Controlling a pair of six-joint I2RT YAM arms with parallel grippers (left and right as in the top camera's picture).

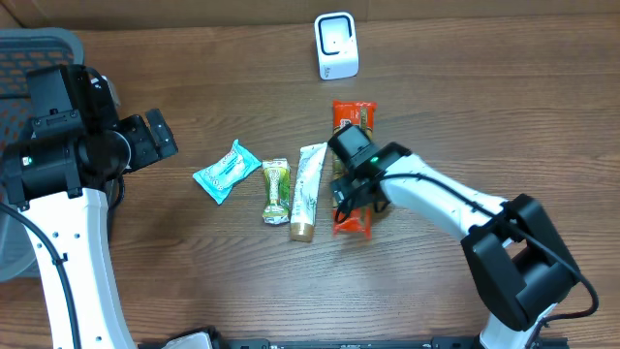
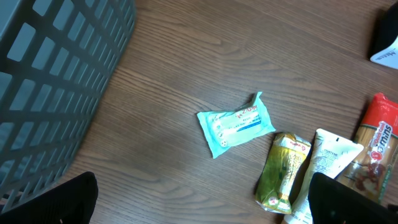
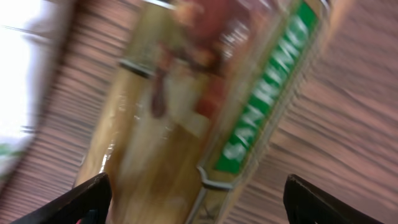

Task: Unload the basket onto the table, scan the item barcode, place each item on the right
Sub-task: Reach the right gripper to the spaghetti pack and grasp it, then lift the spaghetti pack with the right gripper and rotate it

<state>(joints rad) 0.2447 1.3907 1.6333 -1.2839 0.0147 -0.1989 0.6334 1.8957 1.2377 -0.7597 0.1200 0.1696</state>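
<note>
- While the right arm is reaching in over the row of goods, I am seeing the red snack packet [image 1: 355, 114] lying flat on the table [image 1: 504, 107], at the right end of that row and directly below the scanner side of the table.
- In the right wrist view the packet [image 3: 205, 106] is filling the frame, blurred, with green lettering running along one edge.
- The right gripper [image 1: 351, 199] is hanging over the packet's lower half with its jaws spread wide; its dark fingertips [image 3: 87, 199] are showing at either side of the wrapper, and I am not seeing them pinching it.
- Whether the tips are touching the wrapper, I cannot tell.
- Just to the packet's left, a white tube [image 1: 307, 189] is lying alongside it, then a green-and-yellow packet [image 1: 276, 191], then a teal sachet [image 1: 227, 171] set a little apart and tilted.
- The white scanner [image 1: 336, 46] is standing upright near the far edge, well apart from the packet.
- The left gripper [image 1: 158, 136] is hovering with jaws fully apart and holding nothing, near the grey basket [image 1: 39, 44] at the left.
</note>
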